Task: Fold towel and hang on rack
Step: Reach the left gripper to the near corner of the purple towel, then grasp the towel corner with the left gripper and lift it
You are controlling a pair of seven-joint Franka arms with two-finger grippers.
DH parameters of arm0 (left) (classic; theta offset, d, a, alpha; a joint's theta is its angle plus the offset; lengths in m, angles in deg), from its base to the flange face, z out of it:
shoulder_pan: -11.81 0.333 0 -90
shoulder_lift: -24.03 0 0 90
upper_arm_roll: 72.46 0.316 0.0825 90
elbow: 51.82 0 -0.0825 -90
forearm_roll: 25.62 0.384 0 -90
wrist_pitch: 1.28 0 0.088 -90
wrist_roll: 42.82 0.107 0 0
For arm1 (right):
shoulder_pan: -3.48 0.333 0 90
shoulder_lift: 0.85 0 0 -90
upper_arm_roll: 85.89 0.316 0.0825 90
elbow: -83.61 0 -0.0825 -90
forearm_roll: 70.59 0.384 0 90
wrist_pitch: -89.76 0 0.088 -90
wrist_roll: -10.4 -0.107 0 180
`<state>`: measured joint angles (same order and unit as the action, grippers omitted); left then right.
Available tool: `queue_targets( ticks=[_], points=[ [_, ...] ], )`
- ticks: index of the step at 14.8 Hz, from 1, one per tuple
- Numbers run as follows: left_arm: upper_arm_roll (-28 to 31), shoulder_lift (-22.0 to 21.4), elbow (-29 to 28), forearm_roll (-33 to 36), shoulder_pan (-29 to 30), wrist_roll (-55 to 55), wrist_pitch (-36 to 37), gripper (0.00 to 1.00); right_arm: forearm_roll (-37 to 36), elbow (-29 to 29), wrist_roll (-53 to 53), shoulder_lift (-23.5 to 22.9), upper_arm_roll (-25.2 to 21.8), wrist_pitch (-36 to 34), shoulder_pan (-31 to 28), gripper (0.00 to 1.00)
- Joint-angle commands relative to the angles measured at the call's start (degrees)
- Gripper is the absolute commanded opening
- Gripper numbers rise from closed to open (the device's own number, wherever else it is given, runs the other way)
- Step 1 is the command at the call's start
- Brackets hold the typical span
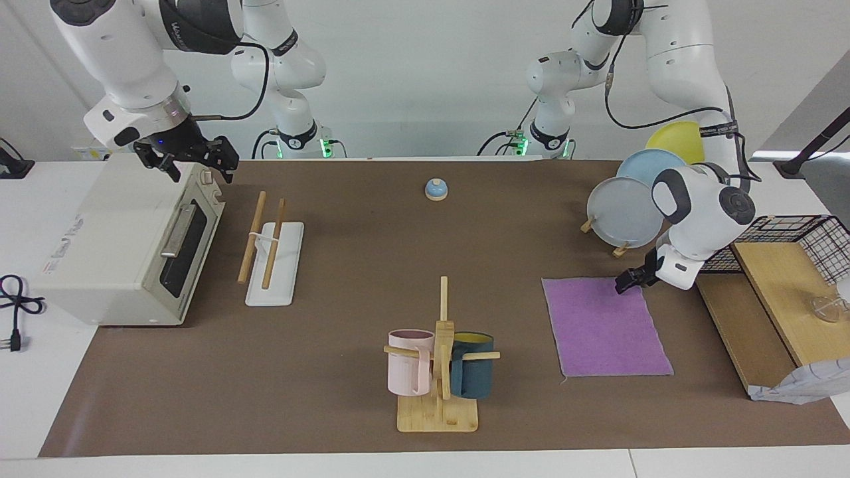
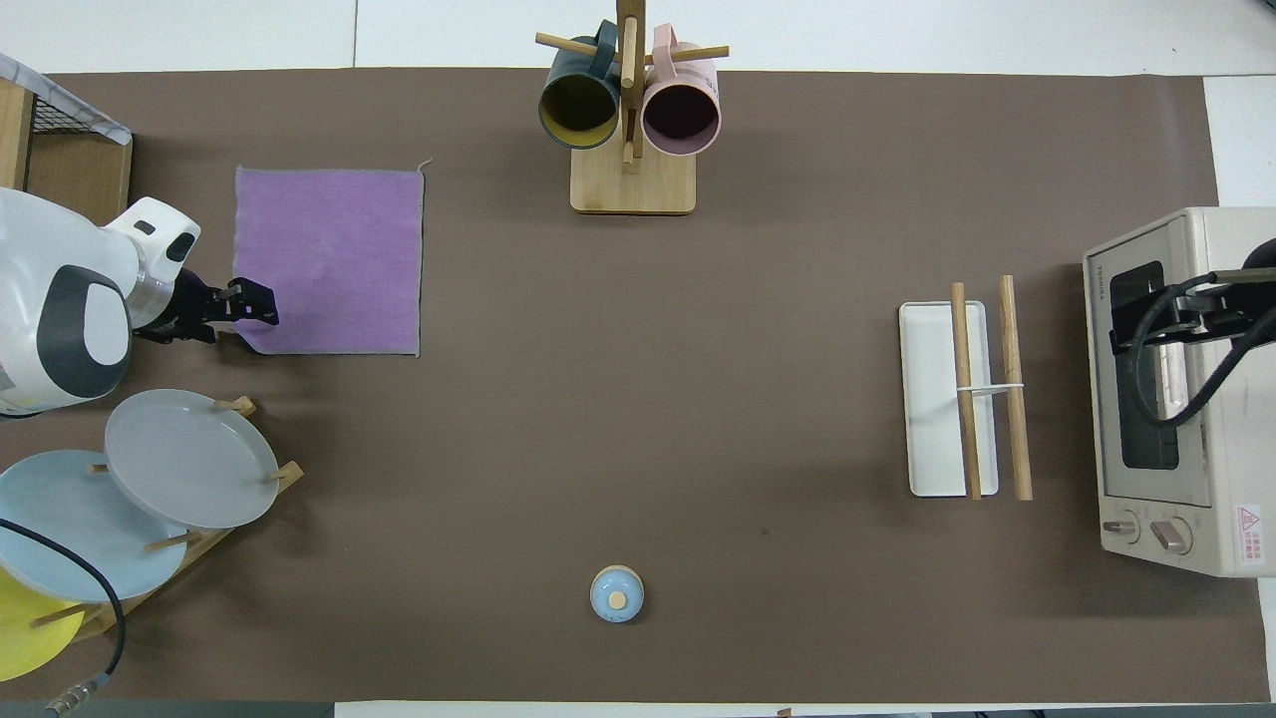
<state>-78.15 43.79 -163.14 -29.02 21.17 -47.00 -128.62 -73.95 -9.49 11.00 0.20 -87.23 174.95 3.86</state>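
The towel (image 1: 605, 326) lies flat on the table (image 1: 345, 265) toward the left arm's end, farther from the robots than the plate stand (image 1: 621, 249). The rack (image 1: 272, 252) sits toward the right arm's end, just beside the toaster oven (image 1: 126, 245). The mug tree (image 1: 439, 372) stands between them, far from the robots; the bell (image 1: 435, 189) sits near them. The left gripper (image 1: 627, 282) is at the towel's near corner.

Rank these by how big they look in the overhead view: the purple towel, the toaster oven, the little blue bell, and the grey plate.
1. Toaster oven, though the picture's edge cuts it off.
2. Purple towel.
3. Grey plate, tilted on its stand, so its face looks foreshortened.
4. Blue bell, by far the smallest.
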Motion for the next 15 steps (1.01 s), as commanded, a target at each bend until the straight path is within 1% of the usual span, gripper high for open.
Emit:
queue_targets(
  ticks=[1, 5, 6, 7, 10, 11, 12, 13, 15],
  points=[
    [-0.12, -0.52, -0.12, -0.73, 0.49, 0.05, 0.07, 0.78, 0.02, -0.95, 1.15, 0.97, 0.20, 0.15, -0.56, 1.00],
    [-0.12, -0.60, -0.38, -0.73, 0.66, -0.04, 1.03, 0.64, 0.02, -0.95, 1.15, 0.97, 0.20, 0.15, -0.56, 1.00],
    [-0.12, -0.60, -0.30, -0.64, 0.84, -0.04, 1.29, 0.51, 0.02, -0.95, 1.15, 0.97, 0.20, 0.15, -0.56, 1.00],
    [-0.12, -0.60, -0.21, -0.73, 0.93, -0.04, 1.38, 0.36, 0.02, -0.95, 1.15, 0.97, 0.20, 0.15, -0.56, 1.00],
    [-0.12, -0.60, -0.12, -0.64, 1.19, 0.05, 1.38, 0.27, 0.02, -0.95, 1.15, 0.97, 0.28, 0.15, -0.21, 1.00],
    [-0.12, -0.60, -0.12, -0.64, 1.19, 0.05, 1.38, 0.20, 0.02, -0.95, 1.15, 0.97, 0.37, 0.07, -0.12, 1.00],
    [-0.12, -0.60, -0.12, -0.64, 1.10, 0.05, 1.21, 0.04, 0.11, -0.95, 1.24, 0.97, 0.46, 0.07, -0.12, 1.00],
    [-0.03, -0.60, -0.12, -0.64, 1.02, 0.31, 1.21, 0.00, 0.29, -0.95, 1.33, 0.97, 0.37, 0.15, -0.20, 1.00],
    [-0.03, -0.60, -0.03, -0.38, 0.84, 0.58, 0.95, 0.00, 2.74, -0.95, 1.33, 0.97, 0.29, 0.24, -0.73, 1.00]
  ],
)
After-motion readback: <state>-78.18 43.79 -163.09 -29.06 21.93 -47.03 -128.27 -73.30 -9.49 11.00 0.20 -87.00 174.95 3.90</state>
